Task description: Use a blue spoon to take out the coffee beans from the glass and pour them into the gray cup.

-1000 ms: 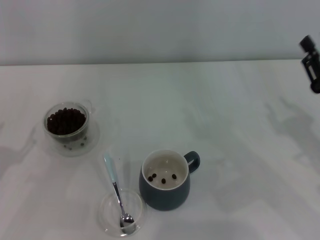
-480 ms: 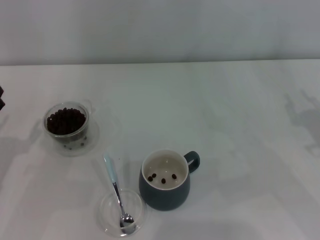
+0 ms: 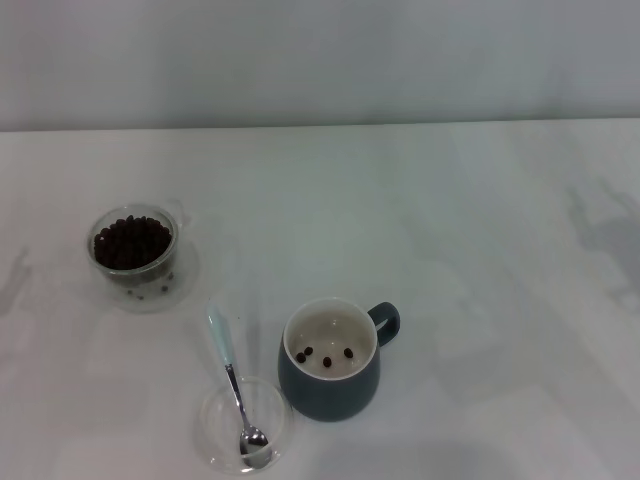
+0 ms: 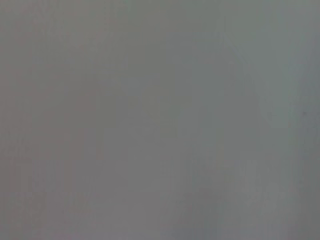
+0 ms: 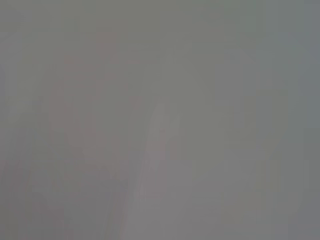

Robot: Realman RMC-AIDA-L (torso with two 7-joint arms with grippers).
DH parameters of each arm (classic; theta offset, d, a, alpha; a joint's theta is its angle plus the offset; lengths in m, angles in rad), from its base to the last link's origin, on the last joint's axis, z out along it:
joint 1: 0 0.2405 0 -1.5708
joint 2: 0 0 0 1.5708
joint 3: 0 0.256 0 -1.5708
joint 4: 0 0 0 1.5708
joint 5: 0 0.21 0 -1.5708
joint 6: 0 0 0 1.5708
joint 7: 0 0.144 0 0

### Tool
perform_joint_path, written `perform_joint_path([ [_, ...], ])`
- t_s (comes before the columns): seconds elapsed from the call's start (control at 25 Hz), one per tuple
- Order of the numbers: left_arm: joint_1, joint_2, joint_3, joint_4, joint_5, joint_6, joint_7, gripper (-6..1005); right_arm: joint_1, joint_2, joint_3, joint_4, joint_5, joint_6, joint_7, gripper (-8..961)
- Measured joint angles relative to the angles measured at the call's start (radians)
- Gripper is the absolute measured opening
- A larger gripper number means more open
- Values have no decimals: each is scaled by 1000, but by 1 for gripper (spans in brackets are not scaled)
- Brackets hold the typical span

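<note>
Nearest the robot, the blue spoon [image 3: 232, 385] lies untouched with its silver bowl inside a shallow clear dish [image 3: 215, 432] and its pale handle angled away over the rim. Just right of it stands the gray cup [image 3: 331, 361], handle to the right, four coffee beans on its cream floor. Farther back on the left, the glass [image 3: 133, 247] holds a heap of coffee beans [image 3: 131, 241] on a clear saucer [image 3: 183, 282]. Neither gripper appears, so their opening cannot be told; both wrist views show only blank grey
</note>
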Motion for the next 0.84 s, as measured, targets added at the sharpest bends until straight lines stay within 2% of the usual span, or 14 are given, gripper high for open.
perform_joint_path([
  [0.56,-1,1,0,21,-26,-27,8,887,12,2,0,-2,0,9,-5,446],
  [0.84,-1,-2,0,36,-33,-27,9,887,45,-1,28,6,1,22,-6,446],
])
